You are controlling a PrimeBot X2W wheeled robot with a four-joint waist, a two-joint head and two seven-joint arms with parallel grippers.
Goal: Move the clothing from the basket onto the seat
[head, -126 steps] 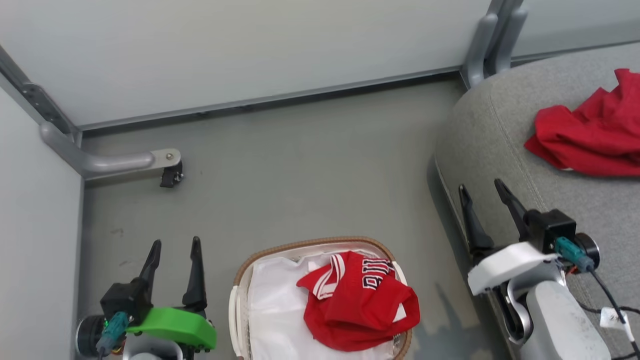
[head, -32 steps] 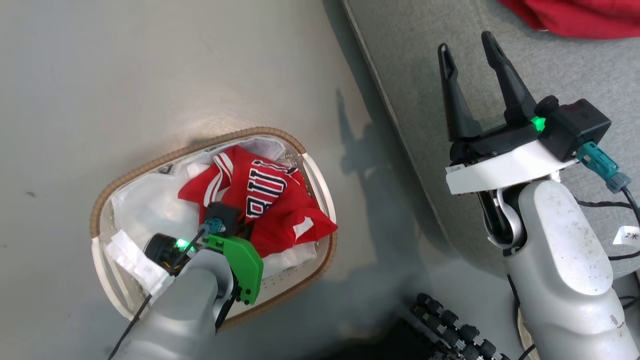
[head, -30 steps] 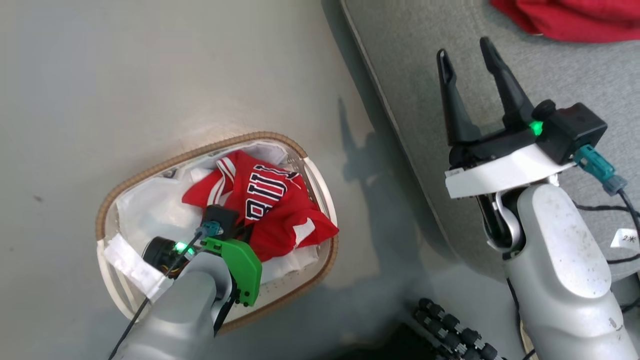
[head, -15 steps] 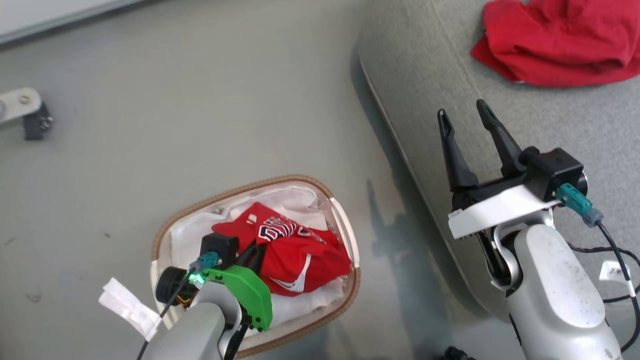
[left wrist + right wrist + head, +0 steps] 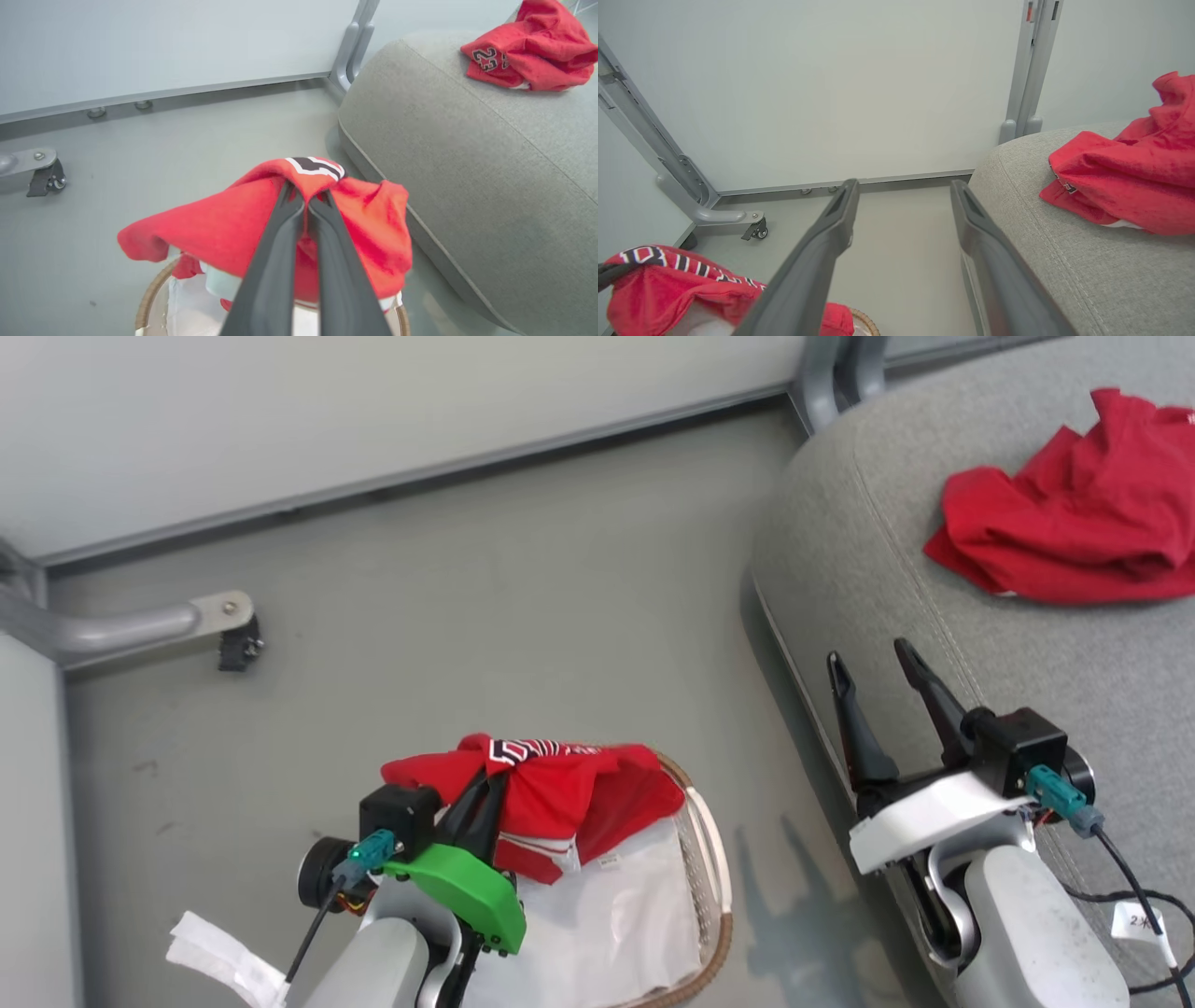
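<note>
Head and wrist views of the transfer of clothing from the basket to the seat. We see the left tool closed on the jersey, its two dark fingers pressed together around a pinch of red fabric just below the black, white-edged lettering. The jersey drapes over both sides of the fingers and hangs above the basket, which stands on the grey floor. The jersey's lower folds reach down toward the white cloth liner; we cannot tell whether they touch it. We note the tan woven rim along the basket's right side.

The right tool stands open and empty, its fingers spread apart, over the near edge of the seat. The seat lies to the right of the basket, apart from it. A second red garment lies crumpled on the seat cushion beyond the stitched seam, well apart from the right tool; in the left wrist view it bears dark numerals.

A pale wall panel bounds the floor, and a grey bracket with a small caster stands near the left wall.
</note>
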